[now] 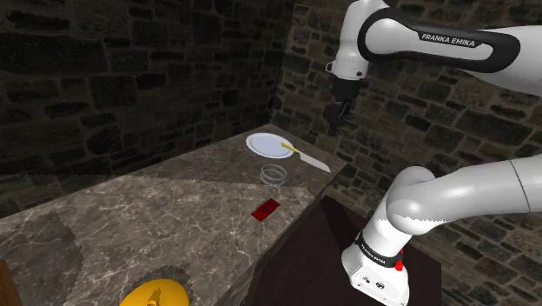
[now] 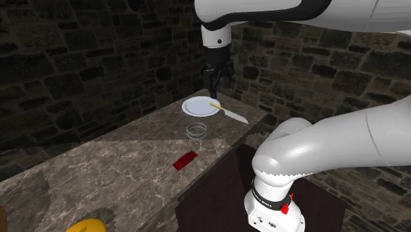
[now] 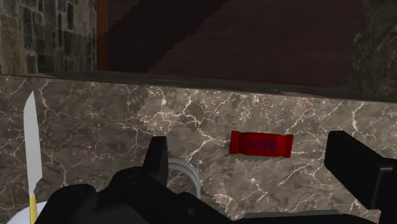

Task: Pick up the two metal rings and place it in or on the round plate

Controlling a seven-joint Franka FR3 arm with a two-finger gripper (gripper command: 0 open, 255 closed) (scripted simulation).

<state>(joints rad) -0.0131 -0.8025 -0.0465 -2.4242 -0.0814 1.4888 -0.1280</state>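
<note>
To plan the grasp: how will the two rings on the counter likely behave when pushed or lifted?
The rings look thin and shiny, so they are probably stiff, light and slippery. They lie flat on the smooth counter, so a push would likely slide them, not roll them. Being two pieces, one may stay behind when lifted.

white arm (image 1: 434,39) arched high, hand (image 1: 336,120) pointing down, fingers (image 3: 158,159) apart, empty
</note>
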